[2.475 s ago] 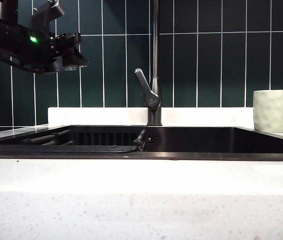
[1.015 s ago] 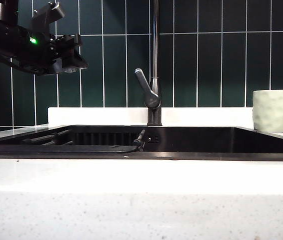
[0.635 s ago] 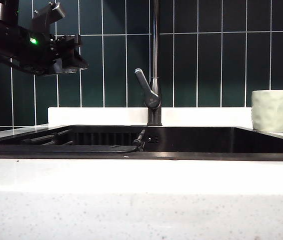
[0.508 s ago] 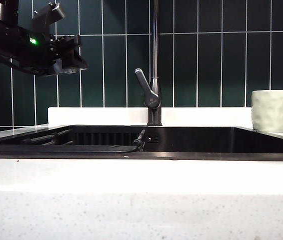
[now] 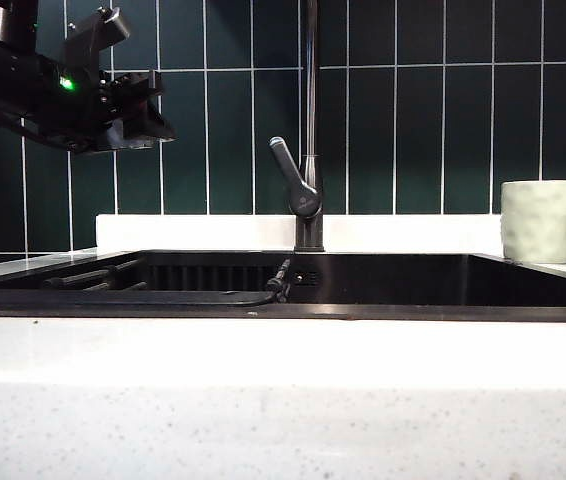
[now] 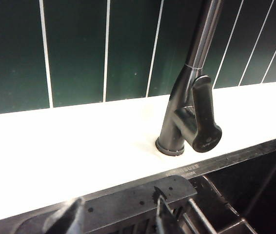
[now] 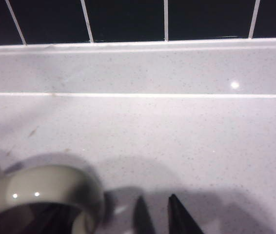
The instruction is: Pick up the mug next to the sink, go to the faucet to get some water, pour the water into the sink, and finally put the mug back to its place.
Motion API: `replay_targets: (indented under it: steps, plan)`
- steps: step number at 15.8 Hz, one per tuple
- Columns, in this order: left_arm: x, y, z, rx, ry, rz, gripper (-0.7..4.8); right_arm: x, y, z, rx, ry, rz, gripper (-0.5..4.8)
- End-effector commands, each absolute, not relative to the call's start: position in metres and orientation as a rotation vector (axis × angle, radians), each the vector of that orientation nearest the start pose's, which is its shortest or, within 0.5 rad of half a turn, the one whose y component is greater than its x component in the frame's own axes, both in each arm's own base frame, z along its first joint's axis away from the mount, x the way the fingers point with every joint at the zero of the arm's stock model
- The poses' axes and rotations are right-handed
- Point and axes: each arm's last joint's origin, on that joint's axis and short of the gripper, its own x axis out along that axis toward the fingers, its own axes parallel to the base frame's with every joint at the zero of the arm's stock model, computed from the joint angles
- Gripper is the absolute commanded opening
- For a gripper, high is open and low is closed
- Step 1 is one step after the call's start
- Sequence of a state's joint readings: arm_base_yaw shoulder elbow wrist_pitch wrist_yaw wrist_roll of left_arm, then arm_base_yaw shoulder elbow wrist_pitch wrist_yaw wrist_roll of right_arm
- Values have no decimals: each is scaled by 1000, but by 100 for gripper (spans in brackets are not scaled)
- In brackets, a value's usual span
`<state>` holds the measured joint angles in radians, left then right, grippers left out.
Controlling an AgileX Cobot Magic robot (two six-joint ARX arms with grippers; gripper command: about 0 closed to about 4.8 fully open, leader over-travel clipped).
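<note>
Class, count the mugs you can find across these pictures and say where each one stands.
1. The mug stands on the white countertop at the right end of the sink, right of the faucet. The right wrist view shows its handle; more could lie out of frame.

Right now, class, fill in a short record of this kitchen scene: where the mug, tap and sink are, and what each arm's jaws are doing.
mug: upright on the white counter, right of the sink
tap: behind the sink, middle, lever angled up to the left
sink: black basin, no water seen
left gripper: raised high at left, jaws open, holding nothing
right gripper: low beside the mug, jaws open, not gripping it
</note>
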<state>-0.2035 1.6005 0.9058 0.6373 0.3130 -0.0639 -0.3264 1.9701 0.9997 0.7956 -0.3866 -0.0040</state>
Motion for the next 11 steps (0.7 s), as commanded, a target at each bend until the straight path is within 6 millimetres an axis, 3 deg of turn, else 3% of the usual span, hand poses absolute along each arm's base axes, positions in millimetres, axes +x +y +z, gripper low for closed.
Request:
replay_targets:
  steps: [1, 3, 4, 5, 8, 11]
  plan:
    - [340, -79, 252, -63, 84, -519, 184, 387, -119, 166, 46, 125, 56, 204]
    - [340, -79, 249, -64, 109, -519, 184, 387, -119, 167, 49, 114, 55, 197]
    - [340, -79, 249, -64, 114, -519, 183, 387, -119, 166, 58, 120, 55, 139]
    - [340, -79, 249, -64, 114, -519, 183, 387, -119, 166, 61, 121, 60, 48]
    - [340, -79, 249, -65, 114, -519, 183, 387, -118, 166, 82, 120, 81, -1]
    - [340, -79, 249, -65, 114, -519, 183, 387, -118, 169, 102, 101, 85, -1]
